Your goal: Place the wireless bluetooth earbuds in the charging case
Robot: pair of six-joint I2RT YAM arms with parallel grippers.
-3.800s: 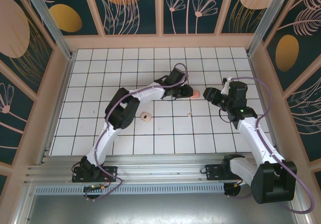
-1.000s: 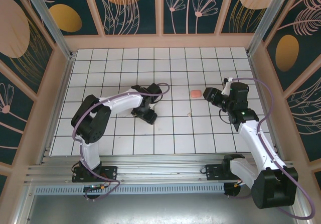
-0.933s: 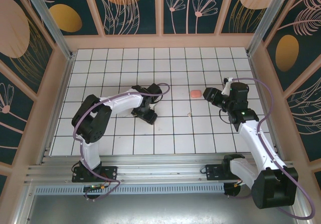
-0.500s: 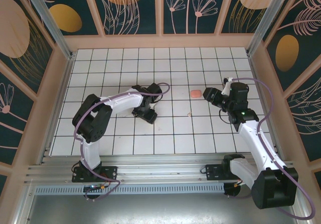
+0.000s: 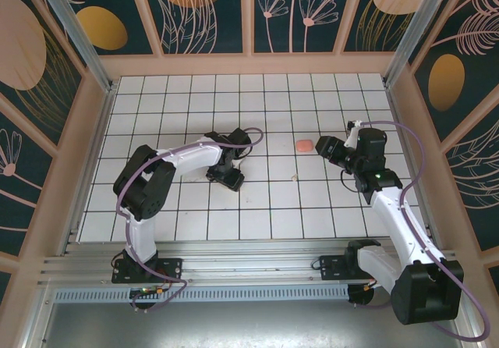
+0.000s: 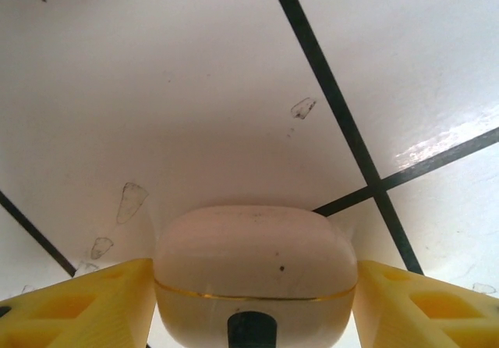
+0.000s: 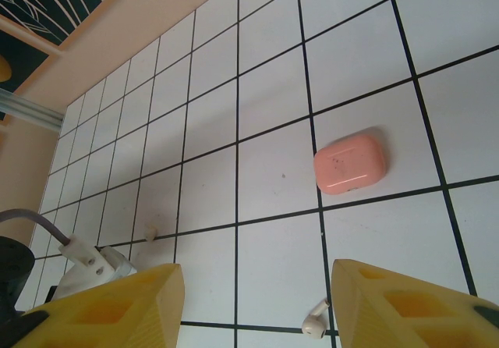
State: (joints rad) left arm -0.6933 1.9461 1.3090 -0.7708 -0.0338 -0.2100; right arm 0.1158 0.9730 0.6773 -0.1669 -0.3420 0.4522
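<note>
Your left claw (image 6: 253,289) has its two yellow fingers (image 6: 78,305) drawn in on a pale beige, pebble-shaped plastic charging case (image 6: 253,243) — one finger against each flank, with no gap showing on either side in the wrist view. The case is shut, with a thin gold seam running round it and a dark port facing the camera. It sits low against the white tiled tabletop (image 5: 156,114), just beside a crossing of black grout lines; you cannot tell whether it rests on the tiles or is a little clear of them. From above, that claw is down over the tiles left of centre. Your right claw (image 7: 256,285) hangs with its fingers well apart, nothing between them and touching nothing. Ahead of it in its wrist view, a coral-pink rounded plastic case (image 7: 350,163) lies closed and flat inside one tile. Nearer the claw, a tiny pale stemmed plastic earbud (image 7: 315,317) lies on the tiles just beside the right-hand finger — apart from that finger and from the pink case. In the overhead view a tiny pale piece (image 5: 293,178) lies on a tile between the two claws, well apart from the beige case in your left claw. Whether it is that same earbud you cannot tell.
</note>
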